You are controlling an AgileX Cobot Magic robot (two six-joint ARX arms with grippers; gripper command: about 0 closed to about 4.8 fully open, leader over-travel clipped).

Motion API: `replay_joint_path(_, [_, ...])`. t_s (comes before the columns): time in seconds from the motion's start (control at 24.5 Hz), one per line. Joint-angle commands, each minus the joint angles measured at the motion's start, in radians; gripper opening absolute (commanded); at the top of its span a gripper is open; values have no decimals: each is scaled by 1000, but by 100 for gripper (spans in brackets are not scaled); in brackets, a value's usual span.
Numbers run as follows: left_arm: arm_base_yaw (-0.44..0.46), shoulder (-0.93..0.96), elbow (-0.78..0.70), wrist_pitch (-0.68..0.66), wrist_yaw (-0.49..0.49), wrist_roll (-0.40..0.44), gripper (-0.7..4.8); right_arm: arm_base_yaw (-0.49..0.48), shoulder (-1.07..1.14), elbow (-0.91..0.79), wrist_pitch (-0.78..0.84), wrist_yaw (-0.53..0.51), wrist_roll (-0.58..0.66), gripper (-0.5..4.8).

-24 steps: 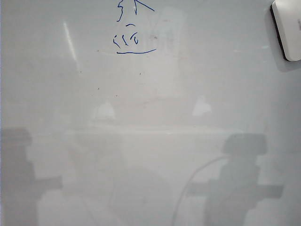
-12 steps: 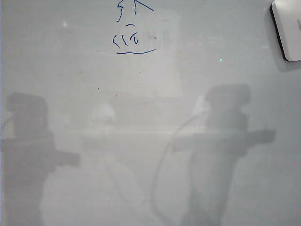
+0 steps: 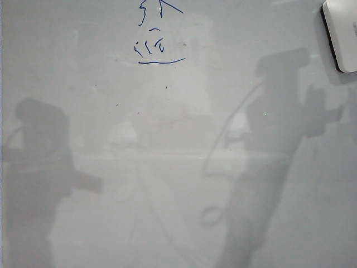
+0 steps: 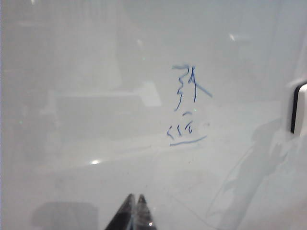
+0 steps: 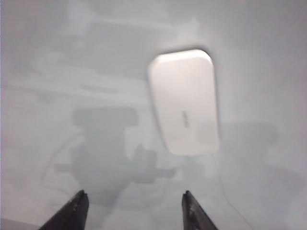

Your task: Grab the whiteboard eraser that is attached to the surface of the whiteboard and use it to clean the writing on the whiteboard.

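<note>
I see a glossy pale whiteboard (image 3: 83, 111) filling every view — grey arm shadows across it. The writing (image 3: 158, 47), blue squiggles over an underline, is unreadable. The whiteboard eraser (image 5: 184, 103) lies ahead of the right gripper (image 5: 132, 211), fingers wide, empty. Left gripper (image 4: 135, 211) fingers together, well below the writing.

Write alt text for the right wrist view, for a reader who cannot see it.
A whiteboard eraser lies flat on the whiteboard, untouched. The right tool is open, its two dark fingertips spread apart at the frame's edge, short of the eraser. Soft grey arm shadows fall across the board.
</note>
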Motion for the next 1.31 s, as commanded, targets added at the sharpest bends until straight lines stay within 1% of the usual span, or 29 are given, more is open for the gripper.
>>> replay_joint_path(0.04, [0,0,47,-67,3,5,-5,0,87,3,146,10,-3,344])
replay_joint_path(0.12, [0,0,63,-99,4,24,-5,2,138,3,190,19,-3,364])
replay_joint_path(0.16, [0,0,72,-128,4,24,-5,3,187,3,227,32,-29,398])
replay_joint_path(0.2, [0,0,75,-139,3,24,-5,3,203,3,237,32,-58,399])
replay_joint_path(0.25, [0,0,77,-148,5,23,-5,5,232,3,259,31,-141,400])
replay_joint_path(0.33, [0,0,77,-148,26,23,-5,5,255,3,255,45,-249,400])
replay_joint_path(0.45, [0,0,77,-147,29,23,-5,5,268,3,245,109,-307,401])
replay_joint_path(0.49, [0,0,77,-147,25,24,-5,4,266,3,247,124,-310,402])
replay_joint_path(0.57, [0,0,77,-147,26,23,-5,4,263,3,254,118,-309,405])
replay_joint_path(0.74, [0,0,77,-144,22,24,-5,3,264,3,254,42,-296,404])
replay_joint_path(0.98, [0,0,77,-143,22,23,-5,4,267,3,243,43,-209,404])
replay_joint_path(1.1, [0,0,77,-144,23,23,-5,5,268,-8,254,43,-201,406])
replay_joint_path(1.19, [0,0,76,-144,22,24,-5,5,266,-32,275,43,-208,426])
replay_joint_path(1.23, [0,0,76,-144,22,24,-5,7,257,-75,312,34,-208,432])
replay_joint_path(1.31, [0,0,76,-144,22,24,-5,19,236,-156,420,55,-208,432])
